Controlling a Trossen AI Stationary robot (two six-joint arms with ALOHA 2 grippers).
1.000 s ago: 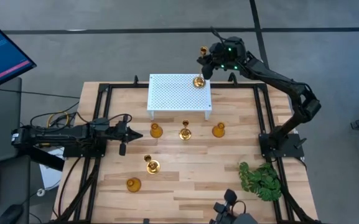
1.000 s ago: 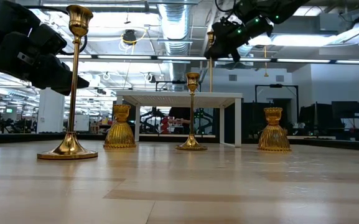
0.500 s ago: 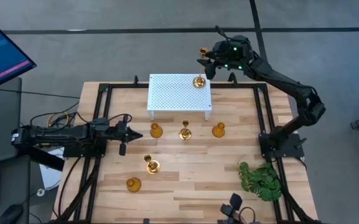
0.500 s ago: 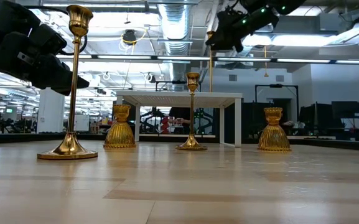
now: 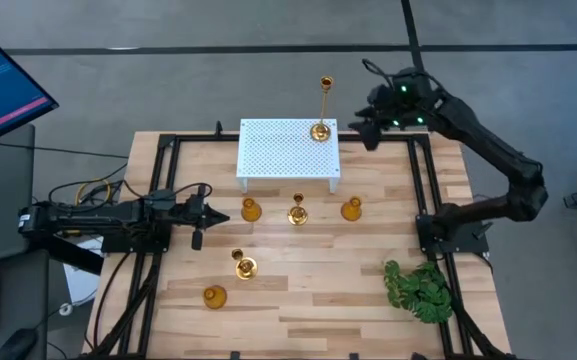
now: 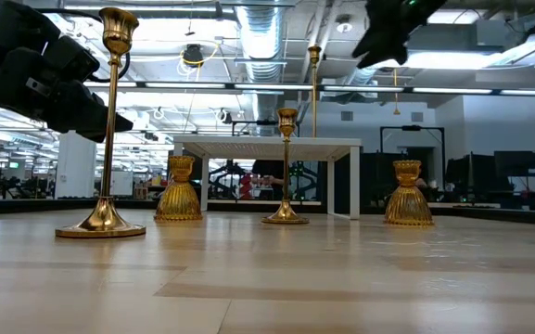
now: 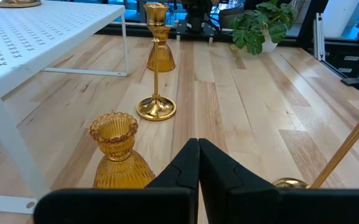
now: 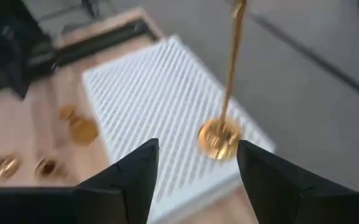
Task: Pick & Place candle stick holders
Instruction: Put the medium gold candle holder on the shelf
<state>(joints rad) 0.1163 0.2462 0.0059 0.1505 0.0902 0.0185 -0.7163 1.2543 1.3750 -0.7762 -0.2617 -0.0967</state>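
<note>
Now the right claw has let go of the tall candlestick and drawn back off the far right corner of the white stand, its fingers spread apart with nothing between them. That candlestick stands upright by itself on the stand's far right corner, so one placement looks finished. The stand carries only this one piece.

Five holders remain on the tabletop: a squat holder, a short candlestick and another squat holder in a row just in front of the stand, then a taller candlestick and a third squat holder nearer the front. The left claw waits over the left side, fingers pressed together and empty. A potted plant sits at the front right.
</note>
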